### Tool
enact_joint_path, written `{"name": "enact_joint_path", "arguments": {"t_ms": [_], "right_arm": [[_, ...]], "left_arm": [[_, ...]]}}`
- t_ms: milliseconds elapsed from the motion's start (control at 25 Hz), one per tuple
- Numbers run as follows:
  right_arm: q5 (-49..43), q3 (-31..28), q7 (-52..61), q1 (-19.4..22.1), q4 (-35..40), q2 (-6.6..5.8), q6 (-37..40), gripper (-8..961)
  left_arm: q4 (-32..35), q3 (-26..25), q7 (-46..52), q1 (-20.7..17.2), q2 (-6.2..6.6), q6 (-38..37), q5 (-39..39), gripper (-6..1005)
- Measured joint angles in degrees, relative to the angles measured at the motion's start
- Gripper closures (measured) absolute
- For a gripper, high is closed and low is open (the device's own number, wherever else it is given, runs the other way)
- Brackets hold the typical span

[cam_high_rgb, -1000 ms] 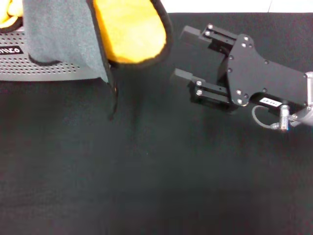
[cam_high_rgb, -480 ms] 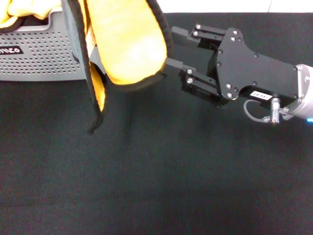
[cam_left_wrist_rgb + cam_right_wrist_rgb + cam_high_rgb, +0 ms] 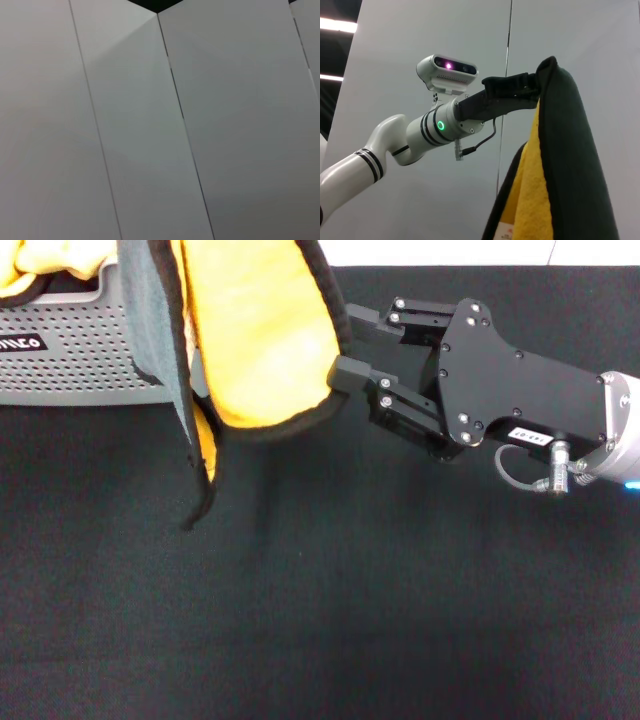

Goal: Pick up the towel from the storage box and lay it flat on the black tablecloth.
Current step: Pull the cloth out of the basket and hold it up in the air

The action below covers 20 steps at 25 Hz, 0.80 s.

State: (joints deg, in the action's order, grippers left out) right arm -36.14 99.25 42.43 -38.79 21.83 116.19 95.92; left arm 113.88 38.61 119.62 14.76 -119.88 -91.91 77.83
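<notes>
The towel (image 3: 255, 330) hangs down from above the head view, yellow-orange face outward, with black edging and a grey back; its lowest corner dangles just over the black tablecloth (image 3: 350, 590). In the right wrist view my left gripper (image 3: 527, 86) is shut on the towel's (image 3: 560, 165) top fold and holds it up. My right gripper (image 3: 345, 341) is open, its fingertips at the towel's right edge, which lies at the mouth of the jaws. The storage box (image 3: 80, 350) stands at the back left, behind the towel.
A second bunched yellow cloth (image 3: 35, 260) lies in the box. The tablecloth spreads wide in front of and to the right of the towel. The left wrist view shows only pale wall panels (image 3: 150, 125).
The hanging towel has turned, now showing more yellow face and less grey back. My right gripper has moved left until its fingertips reach the towel's right edge.
</notes>
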Motion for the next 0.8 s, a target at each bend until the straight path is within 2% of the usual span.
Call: {"name": "enact_joint_path", "arguments": {"t_ms": [200, 400, 520, 720, 800], "right_arm": [[1.0, 3.1, 0.1, -1.0, -0.2, 0.00, -0.1, 621], [5.5, 9.8, -0.1, -1.6, 0.3, 0.00, -1.0, 626], [6.3, 10.9, -0.3, -1.5, 0.6, 0.00, -1.0, 629], [6.3, 11.1, -0.4, -1.3, 0.8, 0.00, -0.9, 811], [6.3, 11.1, -0.6, -1.3, 0.9, 0.00, -0.6, 832]], "left_arm": [[0.1, 0.6, 0.0, 0.2, 0.00, 0.0, -0.8, 987], [0.3, 0.7, 0.0, 0.3, 0.00, 0.1, -1.1, 987], [0.3, 0.7, 0.0, 0.2, 0.00, 0.1, -1.1, 987], [0.1, 0.7, 0.0, -0.1, 0.00, 0.1, -1.1, 986], [0.0, 0.7, 0.0, -0.1, 0.00, 0.1, -1.1, 986]]}}
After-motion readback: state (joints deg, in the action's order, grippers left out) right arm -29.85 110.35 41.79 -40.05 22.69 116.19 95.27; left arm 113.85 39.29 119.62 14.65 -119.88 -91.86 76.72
